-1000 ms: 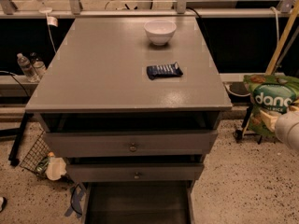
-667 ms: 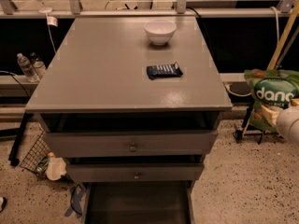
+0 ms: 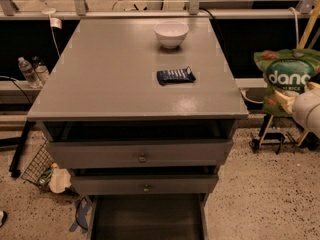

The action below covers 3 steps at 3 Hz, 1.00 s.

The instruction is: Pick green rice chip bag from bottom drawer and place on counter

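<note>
The grey worktop (image 3: 110,79) is the biggest thing before me, flat and a little glossy. Under its front edge stand two upper drawers (image 3: 140,154), each with a small round knob and a dark gap above its front. Below these, lowest under the worktop, the bottom drawer (image 3: 147,219) is pulled out toward me and its dark floor shows.

The green rice chip bag (image 3: 287,76) is not on the worktop. It hangs in the air off the right edge of the worktop, apart from it, at about the height of the surface, with the white "dang" letters turned to the camera. My hand (image 3: 281,100) is there too, to the right of the worktop at the lower part of the bag. It is clenched on the bag, and one pale finger lies across the bag's lower right side.

On the worktop, near its far edge and a little right of the middle, stands a white bowl (image 3: 171,34). Nearer to me on the worktop, also right of the middle, a dark blue wrapper (image 3: 175,76) lies flat, well apart from the bowl.

Left of the worktop and lower, two water bottles (image 3: 29,71) stand together. Down on the floor at the left of the worktop sits a wire basket (image 3: 35,166).
</note>
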Each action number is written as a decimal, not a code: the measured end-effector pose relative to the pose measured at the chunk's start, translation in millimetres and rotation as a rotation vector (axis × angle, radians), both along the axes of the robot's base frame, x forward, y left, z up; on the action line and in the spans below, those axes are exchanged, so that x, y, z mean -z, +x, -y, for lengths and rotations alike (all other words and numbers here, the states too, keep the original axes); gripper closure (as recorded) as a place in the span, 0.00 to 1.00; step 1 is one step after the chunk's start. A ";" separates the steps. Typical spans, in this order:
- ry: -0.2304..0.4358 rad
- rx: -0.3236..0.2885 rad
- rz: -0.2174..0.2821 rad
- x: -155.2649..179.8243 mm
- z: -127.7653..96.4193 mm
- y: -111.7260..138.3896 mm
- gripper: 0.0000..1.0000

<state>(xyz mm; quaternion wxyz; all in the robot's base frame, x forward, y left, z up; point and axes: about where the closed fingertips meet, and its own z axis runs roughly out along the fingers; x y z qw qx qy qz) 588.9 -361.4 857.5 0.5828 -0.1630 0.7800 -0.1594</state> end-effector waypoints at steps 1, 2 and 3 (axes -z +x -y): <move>-0.025 -0.096 0.076 -34.8 -36.1 17.7 1.00; -0.050 -0.196 0.134 -54.3 -74.4 26.1 1.00; -0.067 -0.284 0.175 -66.8 -107.7 28.8 1.00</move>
